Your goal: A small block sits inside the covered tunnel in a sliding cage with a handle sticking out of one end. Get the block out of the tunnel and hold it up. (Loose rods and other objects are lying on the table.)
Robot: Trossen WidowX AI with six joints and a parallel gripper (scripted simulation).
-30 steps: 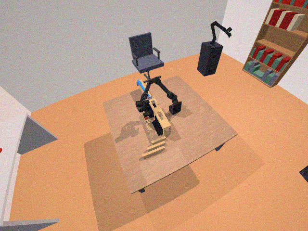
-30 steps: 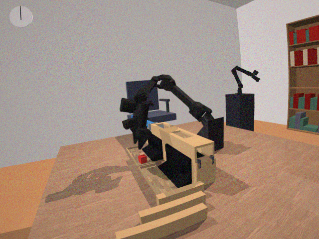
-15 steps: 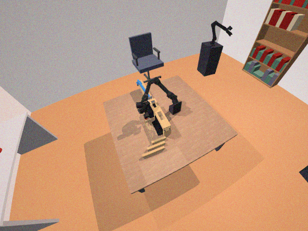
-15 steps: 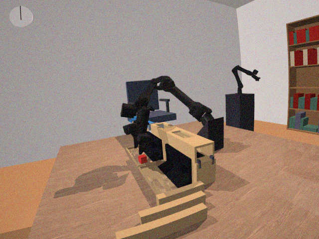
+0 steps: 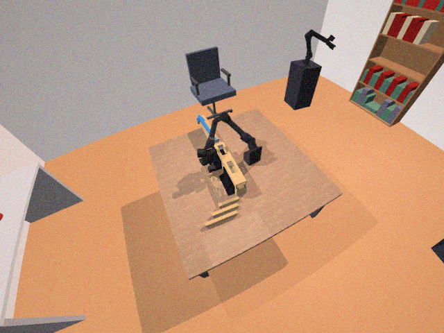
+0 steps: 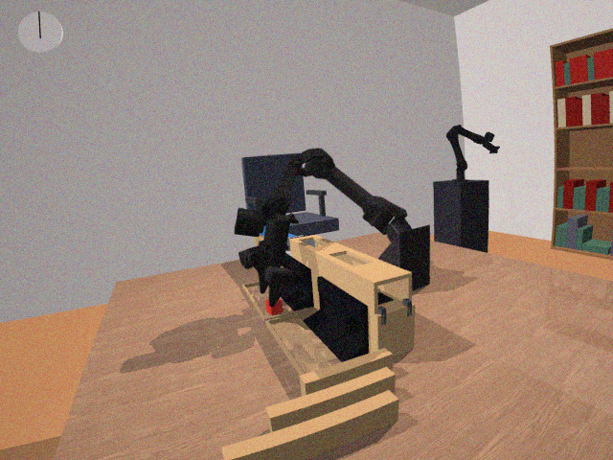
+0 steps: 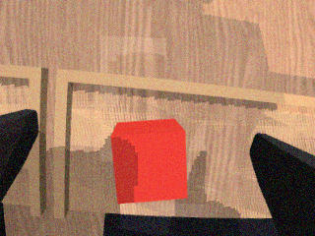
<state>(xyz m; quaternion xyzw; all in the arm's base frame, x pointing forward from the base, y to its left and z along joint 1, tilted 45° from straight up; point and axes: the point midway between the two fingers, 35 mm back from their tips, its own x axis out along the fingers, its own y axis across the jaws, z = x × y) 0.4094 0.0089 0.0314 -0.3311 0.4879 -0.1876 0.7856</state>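
"Fingers (image 6: 269,297) spread wide?"

"Wide, yes — with only air in their grip. The red block (image 6: 274,307) (image 7: 150,162) sits between them, outside the tunnel (image 5: 233,168) (image 6: 369,264)."

"And beyond?"

"Three loose rods (image 5: 224,218) (image 6: 327,396) — on the tabletop (image 5: 286,193) (image 6: 494,346) by the tunnel's end."

From where I stand I can't read a word, number, brand or sign anywhere, and even the round clock (image 6: 40,32) on the wall shows a plain face with no legible figures.
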